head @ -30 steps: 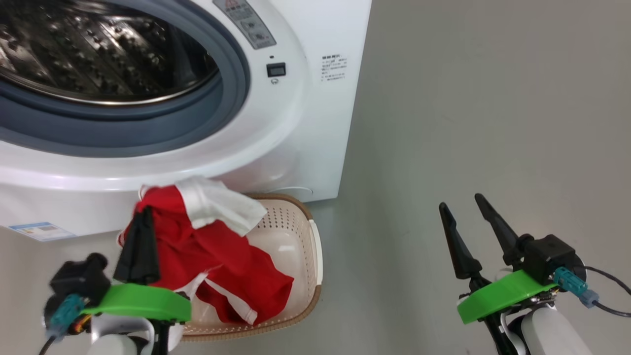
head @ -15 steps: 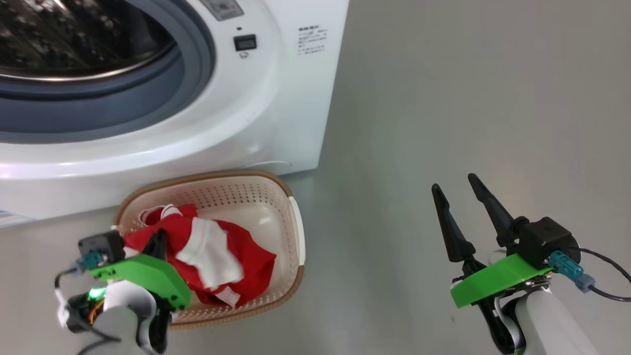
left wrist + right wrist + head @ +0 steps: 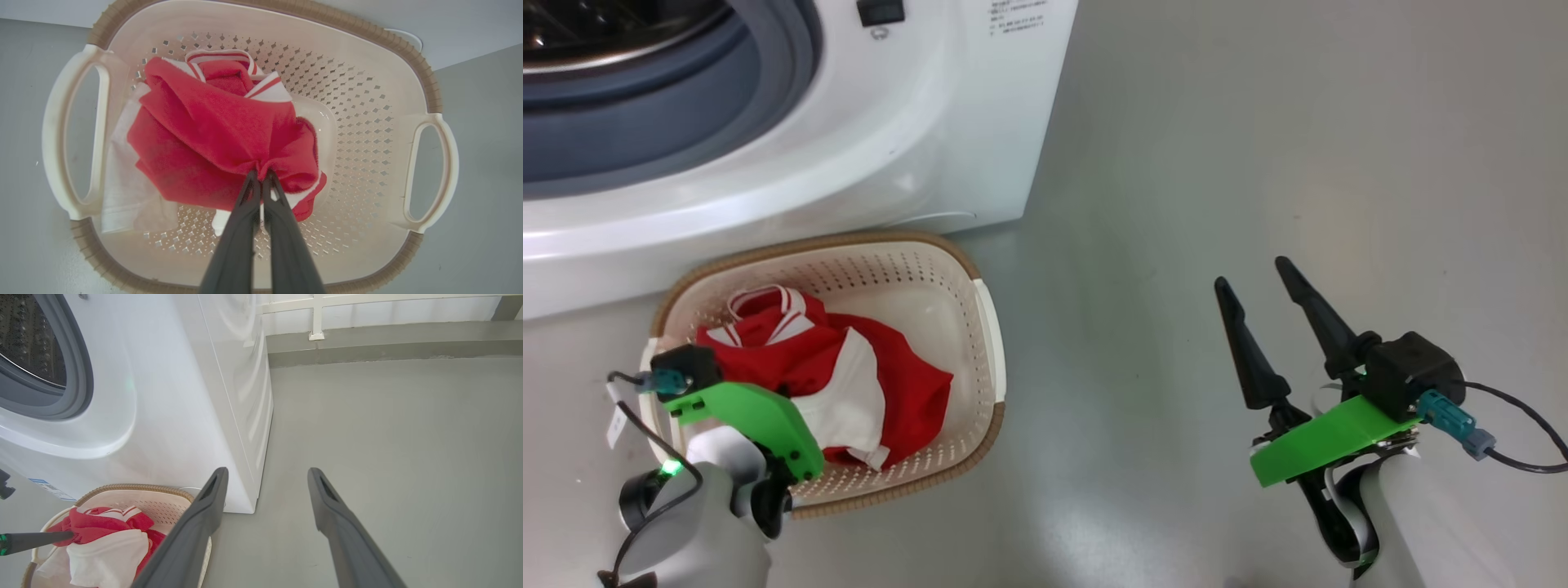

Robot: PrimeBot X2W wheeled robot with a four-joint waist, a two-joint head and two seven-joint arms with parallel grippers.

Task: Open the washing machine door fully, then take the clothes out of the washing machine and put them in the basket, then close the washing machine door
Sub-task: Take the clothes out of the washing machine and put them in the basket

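While the left gripper [image 3: 260,176] hangs over the basket [image 3: 907,260], its fingers are pressed together on a fold of the clothes [image 3: 894,392] — pinching red cloth right at the tips. The rest of the garments lie heaped inside, red with white panels and a red-and-white striped edge toward the wall nearest the washing machine [image 3: 931,122]. They fill the basket's left end and middle, and the right part of its perforated bottom is bare. The basket stands on the grey floor [image 3: 1258,122], its long side just beside the foot of the machine's white front, below the grey rubber ring [image 3: 686,114] around the drum opening. The right gripper [image 3: 1251,272] is well apart from the basket, over bare floor to its right — fingers spread wide, holding nothing.
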